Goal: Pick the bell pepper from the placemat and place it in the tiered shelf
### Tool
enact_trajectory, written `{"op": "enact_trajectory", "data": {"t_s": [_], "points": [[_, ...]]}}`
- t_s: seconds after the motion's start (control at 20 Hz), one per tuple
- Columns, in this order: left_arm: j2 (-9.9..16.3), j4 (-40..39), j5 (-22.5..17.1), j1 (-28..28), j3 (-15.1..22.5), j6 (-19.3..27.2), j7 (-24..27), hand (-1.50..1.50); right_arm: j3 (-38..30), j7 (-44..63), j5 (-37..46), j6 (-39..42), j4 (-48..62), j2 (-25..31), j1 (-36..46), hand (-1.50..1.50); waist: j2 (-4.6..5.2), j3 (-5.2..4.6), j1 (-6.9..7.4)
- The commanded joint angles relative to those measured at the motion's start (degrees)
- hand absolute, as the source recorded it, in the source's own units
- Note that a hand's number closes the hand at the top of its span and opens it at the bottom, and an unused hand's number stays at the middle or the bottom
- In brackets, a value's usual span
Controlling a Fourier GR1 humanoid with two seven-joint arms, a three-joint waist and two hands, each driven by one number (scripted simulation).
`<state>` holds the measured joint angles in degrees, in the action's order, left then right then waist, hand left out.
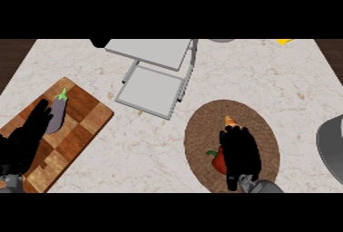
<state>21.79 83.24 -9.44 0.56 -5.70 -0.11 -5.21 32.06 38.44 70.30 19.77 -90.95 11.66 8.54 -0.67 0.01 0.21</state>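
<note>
Bell pepper (216, 162), red with a bit of green stem showing at its left, lies on the round brown placemat (201, 131) at the lower right of the table (134, 149), so the pick is not finished: nothing has been lifted clear of the mat as far as this view shows. The right hand (240, 154) is directly over it, covering most of the pepper's right side, fingers (234, 133) pointing away from the robot toward a small orange item, perhaps a carrot (230, 120), that sits on the same mat just beyond them. Whether those fingers have closed round the pepper or merely lie extended above it I cannot tell; the dark hand hides the contact. The tiered shelf (153, 86), pale grey with two flat levels stepped one behind the other, stands well apart toward the upper middle of the table, and both levels appear bare. The left hand (26, 136) rests with relaxed, straight fingers over the wooden cutting board (84, 120) at the left, just beside an eggplant (57, 113), holding nothing. By my judgement the work is at the grasping stage: securing the pepper, raising it, carrying it across to the shelf and setting it on a level all remain.
</note>
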Motion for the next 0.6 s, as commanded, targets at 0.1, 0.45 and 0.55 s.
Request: {"op": "enact_trajectory", "data": {"t_s": [0.1, 0.45, 0.55], "points": [[-1.2, -1.4, 0.5, 1.5, -0.8, -1.6, -0.1, 0.00, -0.1, -3.5, 3.3, -3.3, 6.2, -0.3, 0.9, 1.50, 0.68, 0.00, 0.05], [-1.7, -0.1, 2.2, 2.7, -1.4, -1.5, -0.4, 0.00, 2.8, -1.8, 8.6, -3.1, -1.5, -1.5, 0.4, 1.50, 0.59, 0.00, -0.04], [-1.7, -1.8, 1.5, -0.6, -1.1, -2.0, -0.7, 0.00, 5.0, 6.9, 4.1, -1.5, 5.1, -11.1, 9.6, 1.50, 0.93, 0.00, 1.25]]}}
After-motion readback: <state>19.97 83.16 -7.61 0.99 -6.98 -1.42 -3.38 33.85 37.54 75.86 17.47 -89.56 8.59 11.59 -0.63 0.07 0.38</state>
